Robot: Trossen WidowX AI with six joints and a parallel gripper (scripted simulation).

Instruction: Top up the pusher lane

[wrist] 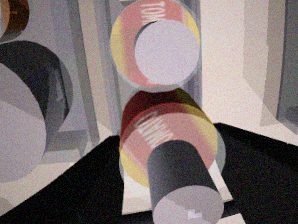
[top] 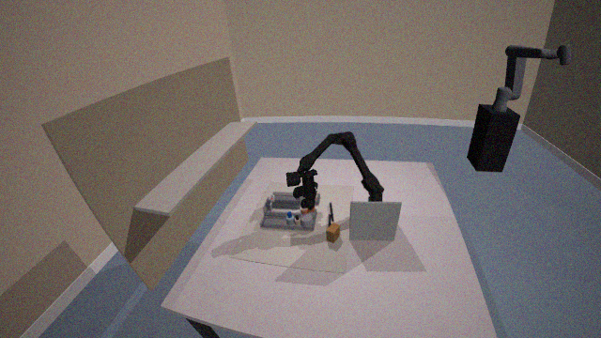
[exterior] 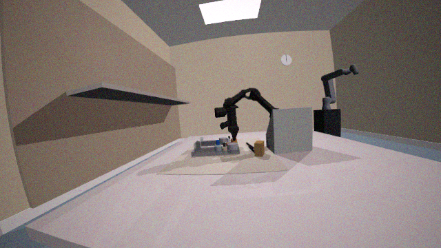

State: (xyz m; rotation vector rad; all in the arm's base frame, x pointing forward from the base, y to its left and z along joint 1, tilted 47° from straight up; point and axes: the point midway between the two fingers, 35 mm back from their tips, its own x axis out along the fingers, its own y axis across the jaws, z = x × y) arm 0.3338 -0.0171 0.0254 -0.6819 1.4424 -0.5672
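Observation:
My gripper (top: 308, 207) (exterior: 234, 138) (wrist: 165, 140) is shut on a jar (wrist: 142, 131) with a red and yellow label and a tall dark cap with a pale top. It holds the jar at the front end of the grey rack (top: 282, 227) (exterior: 207, 153). A jar with a matching label (wrist: 120, 50) and a round pale lid stands in the sprung lane (wrist: 197, 102), directly ahead of the held jar in the wrist view. The two jars look very close or touching. The pusher plate, the front stop and the held jar's base are hidden.
A large dark jar (wrist: 56, 82) and an amber jar (wrist: 15, 19) are left in the wrist view. A blue-capped bottle (top: 289, 216) (exterior: 218, 142) is in the rack. An orange block (top: 332, 233) (exterior: 259, 148), a black bar (top: 331, 213) and a grey panel (top: 375, 222) (exterior: 293, 131) stand to the right.

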